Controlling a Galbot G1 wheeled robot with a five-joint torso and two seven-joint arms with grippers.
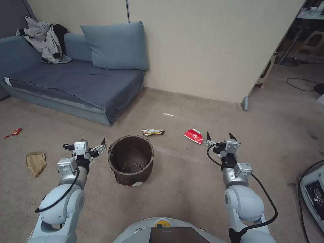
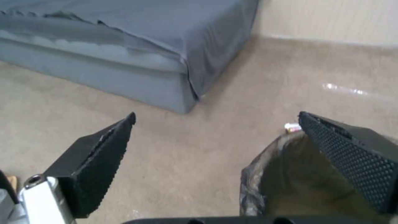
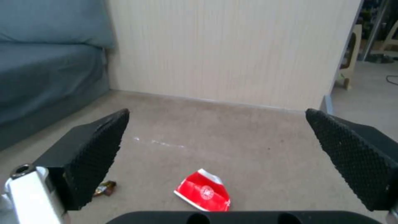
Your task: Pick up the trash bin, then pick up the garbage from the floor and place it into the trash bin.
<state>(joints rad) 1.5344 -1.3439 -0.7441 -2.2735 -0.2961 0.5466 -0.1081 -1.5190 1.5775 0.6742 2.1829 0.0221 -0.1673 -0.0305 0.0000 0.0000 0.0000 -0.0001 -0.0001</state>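
Both arms are extended forward and low from the torso, roughly parallel and well apart. The left gripper [image 1: 88,148] is held with its black textured fingers [image 2: 99,158] spread wide apart, nothing gripped between them. The right gripper [image 1: 220,137] is likewise held wide open, its fingers [image 3: 93,152] pointed forward and empty.

We see a beige carpeted floor [image 1: 189,182] carrying everything. The trash bin [image 1: 131,160], lined with a dark bag, stands on it. Beyond the bin lies a yellowish wrapper [image 1: 153,132]; farther to the bin's right, a red-and-white packet [image 1: 193,135]. To the bin's left lies a crumpled brown paper bag [image 1: 35,162], and farther left a small red wrapper [image 1: 13,133]. A blue sofa [image 1: 74,87] rests on the floor behind the bin.
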